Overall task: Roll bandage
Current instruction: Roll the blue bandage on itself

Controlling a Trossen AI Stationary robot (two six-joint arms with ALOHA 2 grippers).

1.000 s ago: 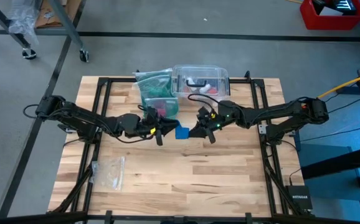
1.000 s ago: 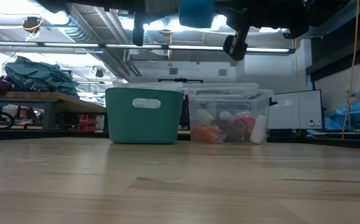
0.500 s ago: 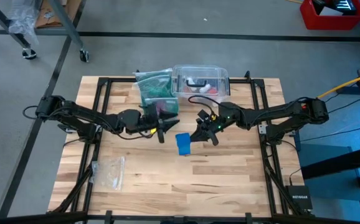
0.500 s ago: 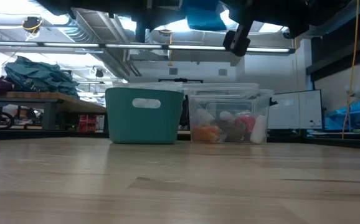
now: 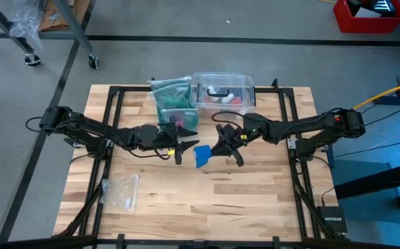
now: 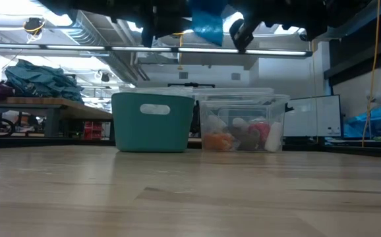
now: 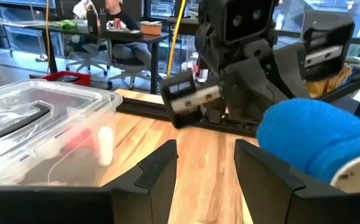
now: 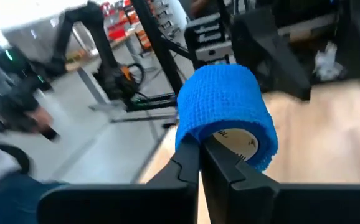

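Two dark arms meet over the middle of the wooden worktop [image 5: 207, 200], and between them hangs the bandage [image 5: 201, 155], a bright blue roll with a pale core, lifted clear of the wood. The right claw [image 5: 217, 149] has its fingers pressed together on the roll's edge, pinching the blue wrap so that the roll sits on top of its fingertips [image 8: 198, 163] in its own wrist view. The left claw [image 5: 185, 146] sits just beside the roll with its fingers [image 7: 158, 171] spread apart and nothing between them; from its wrist camera the blue roll shows off to one side, ahead of the fingers. At the far edge of the worktop stand a teal bin [image 6: 152, 122] and, right next to it, a clear plastic box [image 6: 242, 123] with small items inside. A clear plastic bag [image 5: 121, 190] lies flat on the wood near the left arm's side, well apart from the claws.
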